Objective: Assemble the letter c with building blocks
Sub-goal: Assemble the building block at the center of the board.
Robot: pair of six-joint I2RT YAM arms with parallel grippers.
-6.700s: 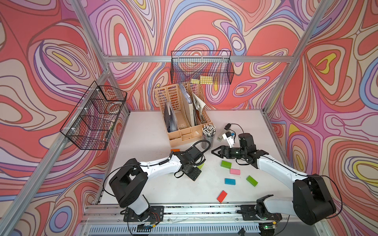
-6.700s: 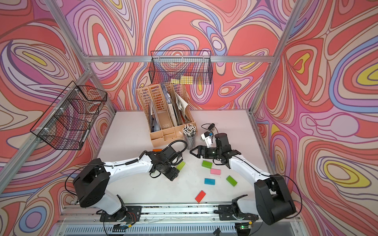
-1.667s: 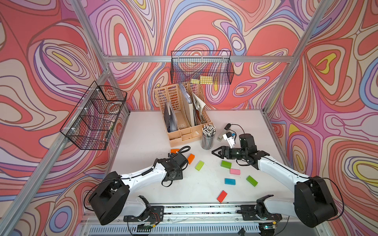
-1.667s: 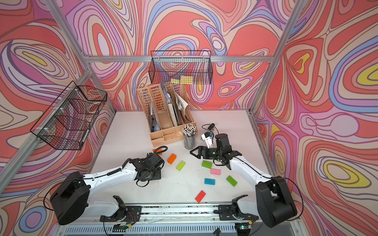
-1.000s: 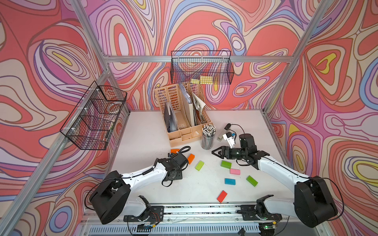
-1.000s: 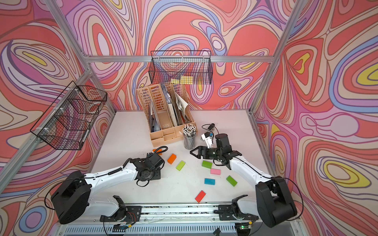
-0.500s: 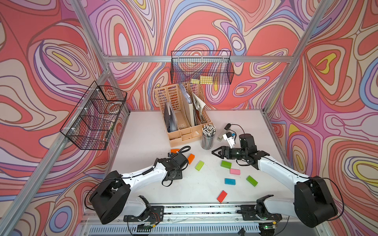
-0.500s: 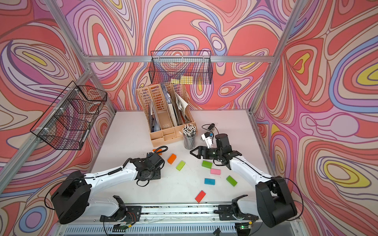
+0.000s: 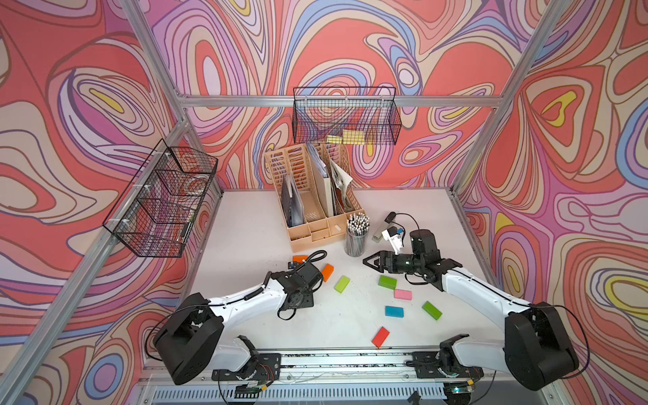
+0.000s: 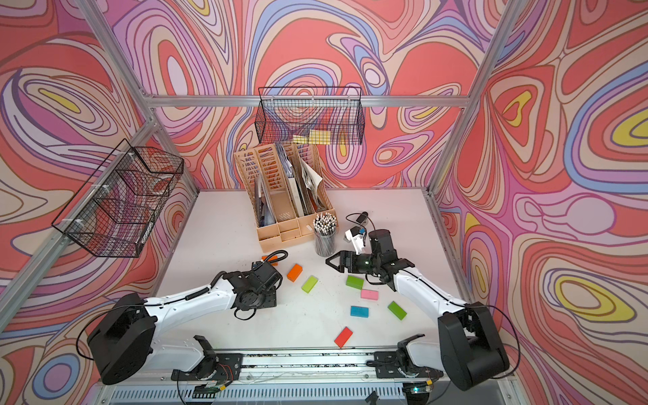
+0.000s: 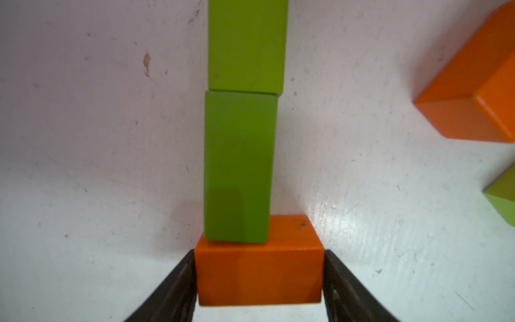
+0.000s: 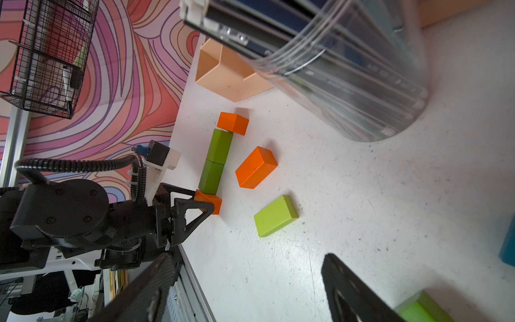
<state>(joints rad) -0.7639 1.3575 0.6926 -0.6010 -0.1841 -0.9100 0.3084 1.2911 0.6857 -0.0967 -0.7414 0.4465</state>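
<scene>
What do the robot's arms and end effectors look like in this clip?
White links with black joints on the left arm and right arm. The left end effector and right end effector have black triangular truss-like fingers. A black corrugated cable loops at the left wrist.

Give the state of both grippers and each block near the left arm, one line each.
Left gripper: jaws flank near orange block; grip unclear.
Near orange block: flat, crosswise against the green line's end.
Near green block: flat, end to end with far green block.
Far green block: flat, next to far orange block.
Far orange block: flat, at the line's far end.
Loose orange block: flat, apart.
Lime block: flat, apart.
Right gripper: open, empty.
</scene>
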